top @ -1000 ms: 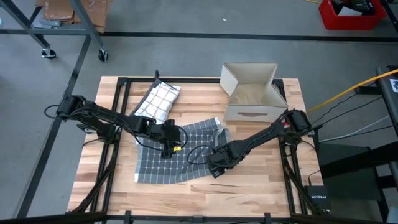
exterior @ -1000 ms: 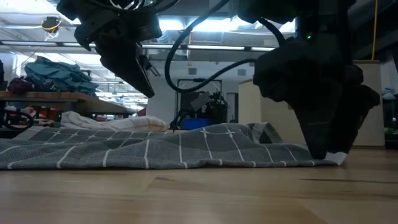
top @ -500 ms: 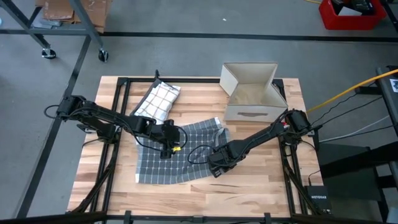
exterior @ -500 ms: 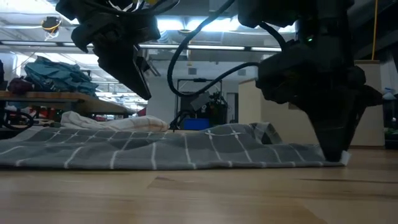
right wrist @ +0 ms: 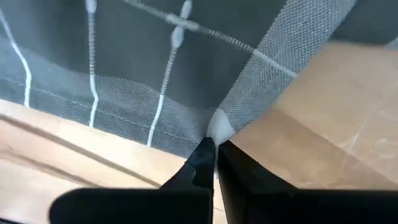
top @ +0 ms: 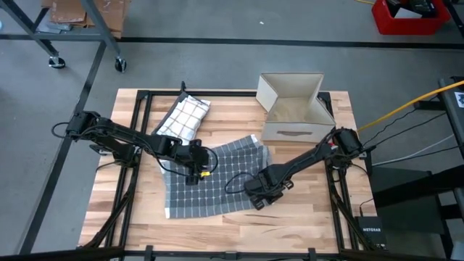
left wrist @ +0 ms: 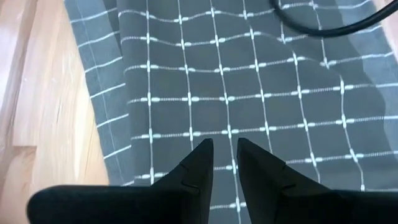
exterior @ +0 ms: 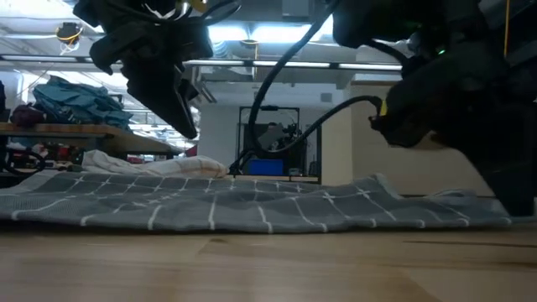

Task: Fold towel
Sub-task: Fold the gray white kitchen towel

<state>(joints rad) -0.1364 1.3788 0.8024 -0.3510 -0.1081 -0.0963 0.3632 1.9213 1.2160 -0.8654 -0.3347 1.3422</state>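
Observation:
A grey towel with a white check (top: 214,181) lies spread on the wooden table (top: 304,217), its underside flat on the boards. My right gripper (top: 259,201) stands at the towel's near right corner, pointing steeply down and shut on it (right wrist: 214,146). My left gripper (top: 194,172) hangs over the towel's left half, clear above the cloth (exterior: 180,117). Its fingers (left wrist: 222,146) are a narrow gap apart with nothing between them. In the left wrist view the towel (left wrist: 249,74) shows under the fingers. My right gripper pinches the towel's near right corner at its white tip (right wrist: 217,126) between its two fingertips. The fingers come from above, slanting steeply down. The corner stays low at the table top, and the rest of the towel (right wrist: 124,62) lies on the boards.
A folded white checked cloth (top: 185,116) lies at the far left of the table. An open cardboard box (top: 293,105) stands at the far right. Bare wood runs along the near edge (top: 217,232).
My right gripper has shut on the towel's near right corner and gone toward the table's right and near edges, its fingers now slanting toward the right. The towel has slid that way with it. The raised fold at its far right has been drawn out flatter.

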